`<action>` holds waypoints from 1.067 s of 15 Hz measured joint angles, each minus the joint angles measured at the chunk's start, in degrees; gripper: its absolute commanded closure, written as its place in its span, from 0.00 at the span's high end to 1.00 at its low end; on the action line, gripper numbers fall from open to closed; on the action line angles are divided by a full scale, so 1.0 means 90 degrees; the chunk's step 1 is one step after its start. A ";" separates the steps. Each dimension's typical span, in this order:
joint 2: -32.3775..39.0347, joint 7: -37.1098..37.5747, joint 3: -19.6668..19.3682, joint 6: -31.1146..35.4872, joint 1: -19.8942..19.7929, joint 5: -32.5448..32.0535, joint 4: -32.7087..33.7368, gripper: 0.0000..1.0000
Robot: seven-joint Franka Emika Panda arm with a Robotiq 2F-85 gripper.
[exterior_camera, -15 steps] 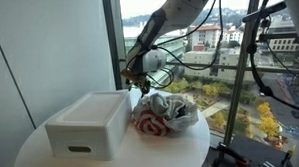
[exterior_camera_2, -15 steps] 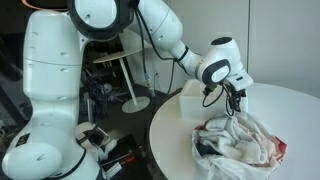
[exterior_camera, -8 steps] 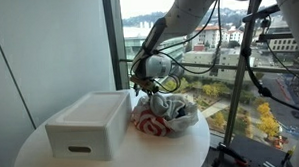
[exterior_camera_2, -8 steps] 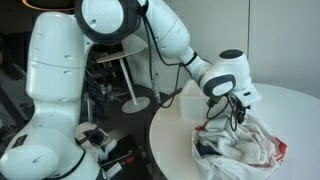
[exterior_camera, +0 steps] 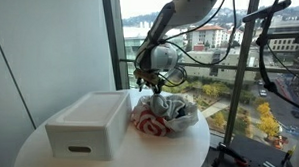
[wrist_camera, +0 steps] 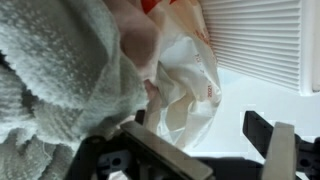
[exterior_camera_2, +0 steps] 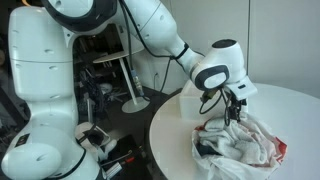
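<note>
Round white table is sitting by a big window overlooking the city. I'm hanging my gripper right over the crumpled cloth pile, fingers spread apart and gripping nothing. The pile's lying just beside the white box.

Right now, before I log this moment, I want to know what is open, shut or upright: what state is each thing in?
gripper: open, pointing down at the top of the cloth pile, gripping nothing that shows.
cloth pile: crumpled in a heap, with white and grey pieces in a white plastic bag with red print.
white box: upright, looks closed, beside the pile.
round table: bears the box and the pile.
</note>
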 measured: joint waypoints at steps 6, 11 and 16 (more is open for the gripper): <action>0.0066 -0.0059 -0.0031 -0.0295 0.0104 -0.0026 0.0082 1.00; 0.0303 -0.0059 -0.0162 -0.0386 0.0101 -0.0025 0.0260 1.00; 0.0550 -0.0059 -0.0144 -0.0318 0.0107 -0.0007 0.0612 1.00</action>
